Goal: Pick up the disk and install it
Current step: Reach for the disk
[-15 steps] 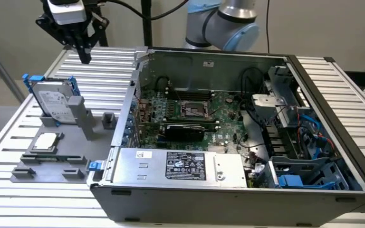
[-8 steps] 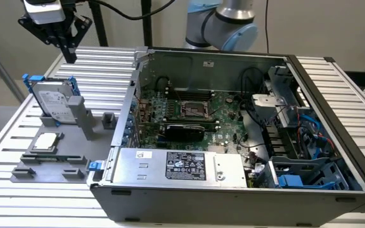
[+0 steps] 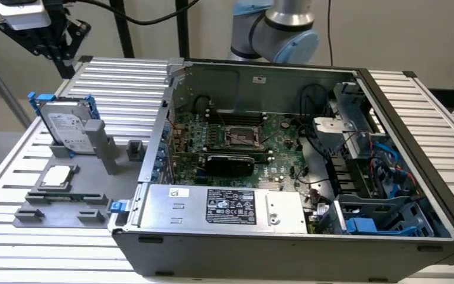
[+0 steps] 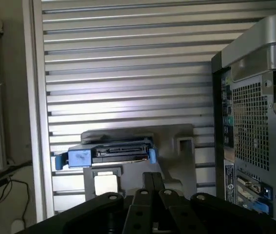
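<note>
The disk (image 3: pixel 68 125) stands upright at 9 o'clock from the case (image 3: pixel 250 254) — likely stiff, fragile; hold its blue sides. Pincer (image 3: pixel 54 50) width — closed.

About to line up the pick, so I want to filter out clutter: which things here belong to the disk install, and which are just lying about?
Job in hand:
disk, upright in the grey holder
gripper, clear of the disk
open computer case

Just lying about:
CPU chip, flat on the holder's base
power supply box, inside the case
</note>
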You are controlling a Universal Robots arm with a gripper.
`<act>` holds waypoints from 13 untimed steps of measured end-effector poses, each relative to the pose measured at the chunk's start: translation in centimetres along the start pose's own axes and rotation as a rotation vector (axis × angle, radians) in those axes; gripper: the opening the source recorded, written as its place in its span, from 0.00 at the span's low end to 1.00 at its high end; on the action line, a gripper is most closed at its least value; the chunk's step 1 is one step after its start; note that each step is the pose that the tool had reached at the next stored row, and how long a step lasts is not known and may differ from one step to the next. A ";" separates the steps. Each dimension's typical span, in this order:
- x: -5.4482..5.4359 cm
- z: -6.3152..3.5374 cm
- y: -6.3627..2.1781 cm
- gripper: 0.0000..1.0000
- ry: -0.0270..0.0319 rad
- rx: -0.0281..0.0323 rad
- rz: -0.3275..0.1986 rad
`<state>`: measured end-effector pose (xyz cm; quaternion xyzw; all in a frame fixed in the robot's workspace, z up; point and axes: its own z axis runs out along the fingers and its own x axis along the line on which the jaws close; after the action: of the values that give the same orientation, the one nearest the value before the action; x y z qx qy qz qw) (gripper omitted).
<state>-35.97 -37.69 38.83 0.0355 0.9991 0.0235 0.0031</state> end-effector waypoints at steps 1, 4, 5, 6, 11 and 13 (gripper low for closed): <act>0.5 0.05 -0.01 0.00 0.0000 0.0000 0.000; 1.8 0.24 -0.03 0.00 0.0000 0.0000 0.000; 2.3 0.33 -0.02 0.00 0.0000 0.0000 0.000; 2.7 0.44 0.01 0.00 0.0000 0.0001 0.000; 5.0 0.97 0.11 0.00 0.0000 0.0000 0.000; 5.7 1.08 0.25 0.00 0.0001 0.0003 -0.002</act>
<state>-41.60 -37.00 37.74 0.0345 0.9991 0.0234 0.0031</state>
